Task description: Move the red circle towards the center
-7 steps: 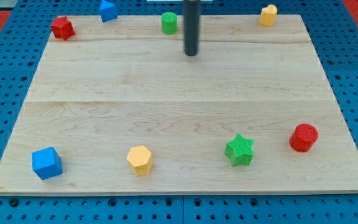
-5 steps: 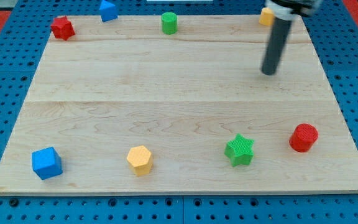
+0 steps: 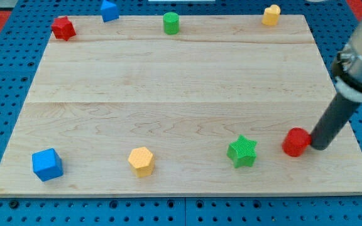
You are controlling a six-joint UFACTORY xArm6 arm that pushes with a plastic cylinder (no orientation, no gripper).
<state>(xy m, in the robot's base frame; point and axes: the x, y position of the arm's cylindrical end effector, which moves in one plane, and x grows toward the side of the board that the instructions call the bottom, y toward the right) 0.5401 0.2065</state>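
The red circle [image 3: 295, 142] lies on the wooden board [image 3: 181, 88] near the view's lower right. My tip [image 3: 320, 145] is right against the red circle's right side. The rod slants up to the view's right edge. A green star [image 3: 242, 151] sits just left of the red circle.
A yellow hexagon [image 3: 141, 161] and a blue cube [image 3: 47, 164] lie along the view's bottom. Along the top are a red block [image 3: 63, 28], a blue block [image 3: 109, 10], a green cylinder [image 3: 171, 23] and a yellow block [image 3: 271, 14].
My tip swept from the top middle to the right and down to the red circle. The red circle has slid a little to the left.
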